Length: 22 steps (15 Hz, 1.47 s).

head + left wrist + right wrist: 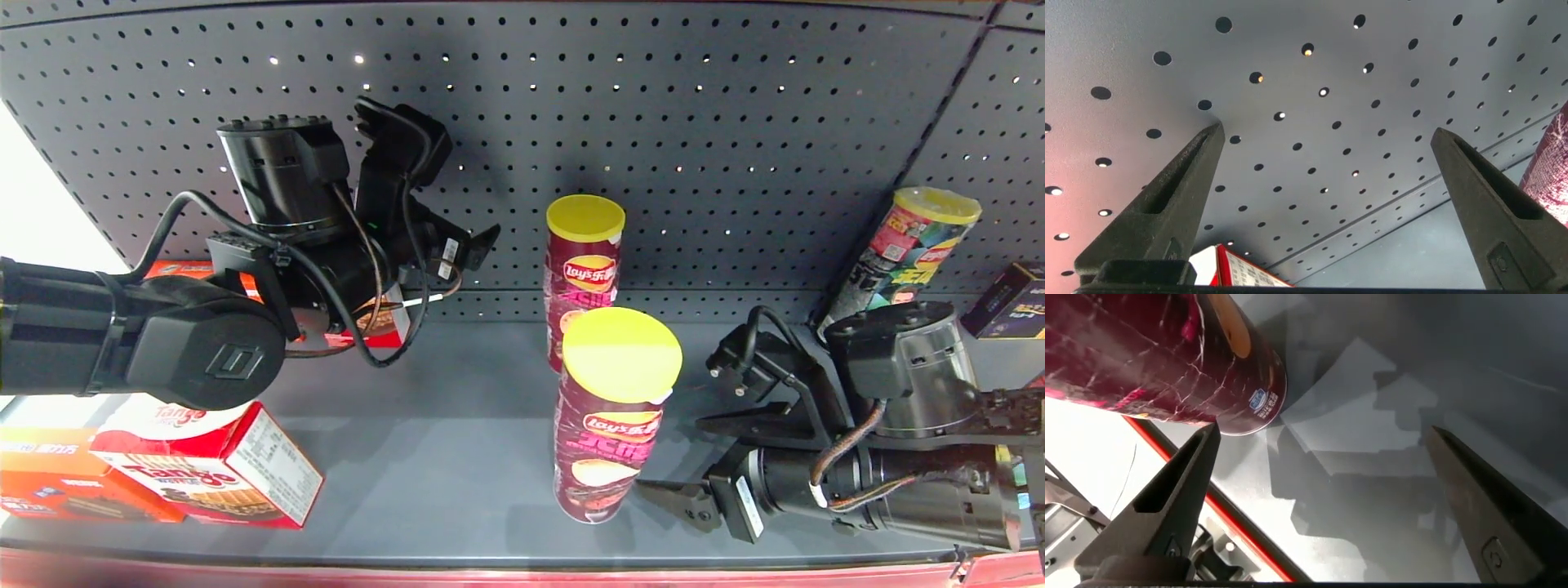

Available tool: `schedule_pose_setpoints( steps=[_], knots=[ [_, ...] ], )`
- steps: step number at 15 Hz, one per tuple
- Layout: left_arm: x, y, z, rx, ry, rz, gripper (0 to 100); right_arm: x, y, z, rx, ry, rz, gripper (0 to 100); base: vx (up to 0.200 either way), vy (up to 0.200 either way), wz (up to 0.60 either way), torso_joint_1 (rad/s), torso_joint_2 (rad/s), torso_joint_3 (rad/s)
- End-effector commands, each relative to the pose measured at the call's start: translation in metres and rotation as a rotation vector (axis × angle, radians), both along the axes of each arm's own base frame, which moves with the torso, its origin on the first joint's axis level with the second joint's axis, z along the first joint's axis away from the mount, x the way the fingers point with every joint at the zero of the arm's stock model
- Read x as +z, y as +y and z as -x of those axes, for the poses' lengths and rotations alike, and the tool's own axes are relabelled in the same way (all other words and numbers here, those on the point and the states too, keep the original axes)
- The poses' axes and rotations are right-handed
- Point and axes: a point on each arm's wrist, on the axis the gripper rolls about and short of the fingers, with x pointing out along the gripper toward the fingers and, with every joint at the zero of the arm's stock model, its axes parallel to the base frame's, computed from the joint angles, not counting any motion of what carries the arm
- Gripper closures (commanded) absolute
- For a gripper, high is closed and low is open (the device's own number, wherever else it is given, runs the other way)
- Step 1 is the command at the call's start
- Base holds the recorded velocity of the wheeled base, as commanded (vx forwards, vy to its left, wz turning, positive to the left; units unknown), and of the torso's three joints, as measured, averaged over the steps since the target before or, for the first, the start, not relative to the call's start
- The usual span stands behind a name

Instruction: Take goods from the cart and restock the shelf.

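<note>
I read the front chip can as already stocked. It stands upright on the shelf near the front edge, directly ahead of a second chip can of the same kind, which makes sense as a row running back toward the pegboard. My right gripper lies low on the shelf just beside that front can's base, its fingers spread wide with nothing between them. In the right wrist view the can sits off past one fingertip, not inside the gap, so I judge it stands on its own. My left gripper is up by the pegboard, well apart from both cans, its fingers equally wide and empty and pointing at the bare panel; I'd say it is parked out of the way. A red wafer box sits at the shelf's left front, and a leaning can rests against the right-hand corner. Next I'd expect to move the right gripper further left to nudge the can into line with the one behind.
</note>
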Motion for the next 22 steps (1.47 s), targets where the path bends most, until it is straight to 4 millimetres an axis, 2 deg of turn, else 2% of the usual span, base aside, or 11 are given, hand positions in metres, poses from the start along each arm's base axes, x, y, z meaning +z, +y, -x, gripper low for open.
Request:
schedule_pose_setpoints(
  steps=[1, 22],
  knots=[
    [-0.0007, -0.0003, -0.0006, 0.0, 0.001, -0.001, 0, -0.0006, 0.003, -0.0012, 0.007, 0.001, 0.003, 0, 0.0, 0.0, 0.0, 0.0, 0.0, 0.0],
    [-0.0007, 0.0002, -0.0008, 0.003, 0.001, -0.001, 0, -0.0013, 0.0065, -0.0046, 0.008, -0.003, -0.002, 0, 0.0, 0.0, 0.0, 0.0, 0.0, 0.0]
  ],
)
